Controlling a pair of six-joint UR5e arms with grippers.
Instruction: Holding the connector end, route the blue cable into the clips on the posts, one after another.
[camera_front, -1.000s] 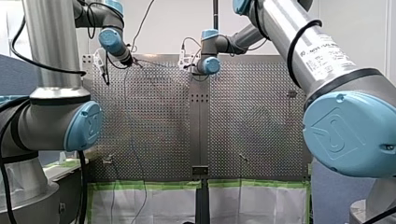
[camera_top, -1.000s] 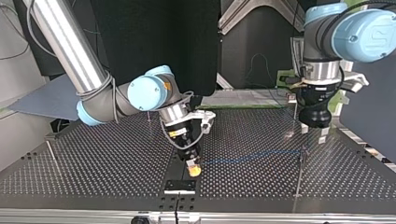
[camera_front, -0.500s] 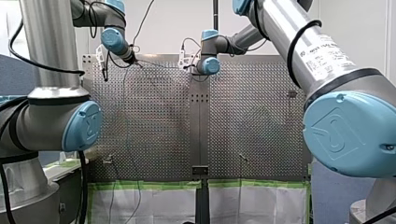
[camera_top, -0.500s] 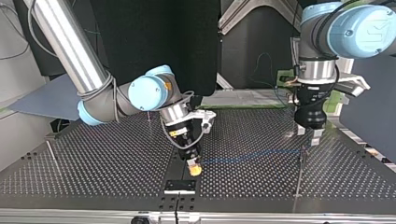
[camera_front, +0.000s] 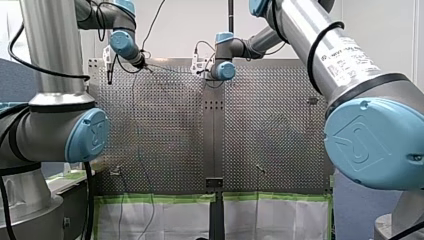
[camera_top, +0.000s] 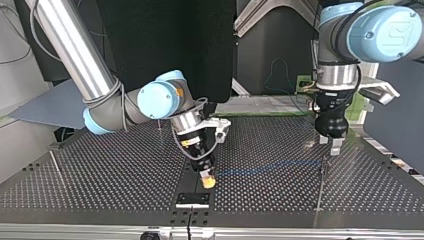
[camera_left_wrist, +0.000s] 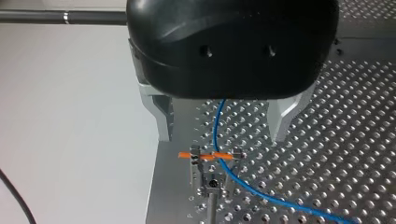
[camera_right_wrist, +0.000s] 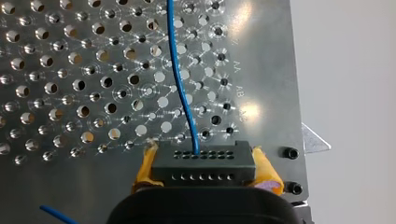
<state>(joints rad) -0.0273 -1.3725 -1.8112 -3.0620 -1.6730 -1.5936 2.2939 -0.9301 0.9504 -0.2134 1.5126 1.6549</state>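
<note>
And there was the right gripper (camera_right_wrist: 205, 171), clamped tight on the black connector (camera_right_wrist: 203, 163), one of its yellow pads (camera_right_wrist: 266, 170) pressed to each end. It held the plug low over the desk (camera_right_wrist: 70, 70), about midway along the edge farthest from the arm bases. The blue cable (camera_right_wrist: 180, 84) came out of the connector's face and ran off across the holes toward the side edge at the top view's right.

Over at that side, the left gripper (camera_left_wrist: 222, 135) hung above a post (camera_left_wrist: 211, 210). Its metal fingers (camera_left_wrist: 163, 116) were spread wide and gripped nothing. The cable passed between them, touching neither. Below sat the clip (camera_left_wrist: 212, 161) on the post's head, with its orange tabs (camera_left_wrist: 222, 155), and the cable lay right across it. Whether it was truly seated in the slot or only resting on top, I could not tell.

My read: this was the first clip, with the line stretched from the plug to this post. The left gripper looked free to help with the seating or to back away.

The next move would call for a steady hold on the connector and a line kept taut but not yanked. The run would have to go on to another post (camera_top: 54, 161) near the opposite side edge. Too much pull looked likely to drag the cable out of this clip.
</note>
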